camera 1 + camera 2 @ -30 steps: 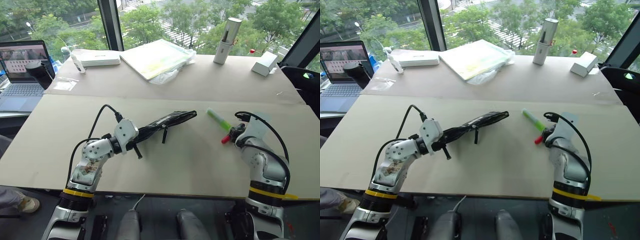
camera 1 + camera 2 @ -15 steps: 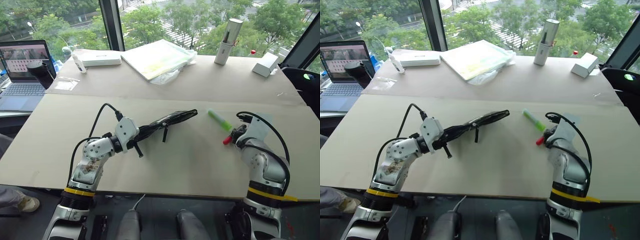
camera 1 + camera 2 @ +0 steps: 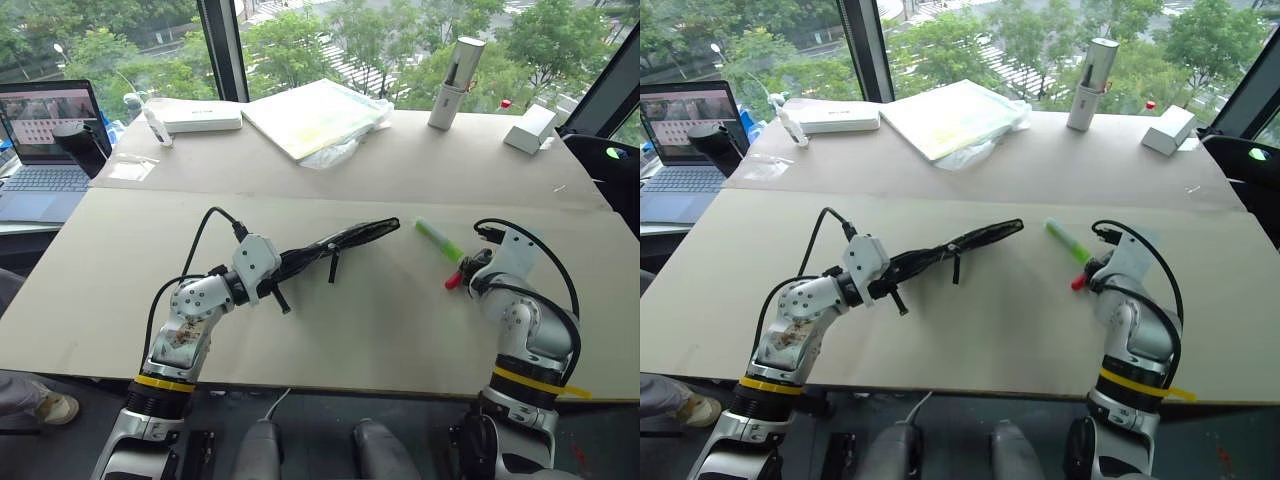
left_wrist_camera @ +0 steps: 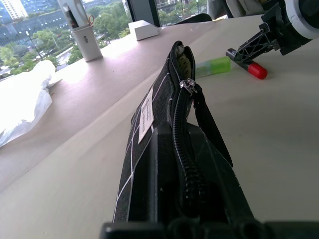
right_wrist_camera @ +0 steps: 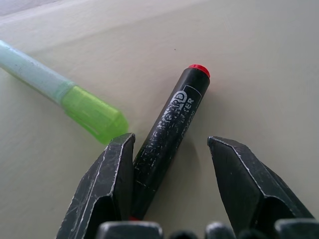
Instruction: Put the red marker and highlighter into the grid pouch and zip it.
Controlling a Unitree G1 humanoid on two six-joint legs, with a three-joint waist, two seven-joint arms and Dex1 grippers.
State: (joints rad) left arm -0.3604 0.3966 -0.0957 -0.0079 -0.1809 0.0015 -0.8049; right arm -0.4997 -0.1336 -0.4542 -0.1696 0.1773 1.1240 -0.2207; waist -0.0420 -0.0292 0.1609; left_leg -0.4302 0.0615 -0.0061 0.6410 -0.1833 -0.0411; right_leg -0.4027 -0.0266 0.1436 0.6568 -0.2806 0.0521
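A pale desk [image 3: 380,330] stands before tall windows. Toward its near right edge, the right gripper [image 5: 172,164] has its fingers partly open around the red marker [image 5: 169,134], whose barrel runs straight away from them. Just beyond lies the highlighter [image 3: 437,239], while the left gripper [image 3: 275,283] clamps the grid pouch [image 3: 335,245] mid-desk.

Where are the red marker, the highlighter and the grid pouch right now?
red marker [image 5: 169,130]: right wrist view, middle of its black barrel.
highlighter [image 5: 94,113]: right wrist view, its bright green cap.
grid pouch [image 4: 149,112]: left wrist view, the white label on its side.
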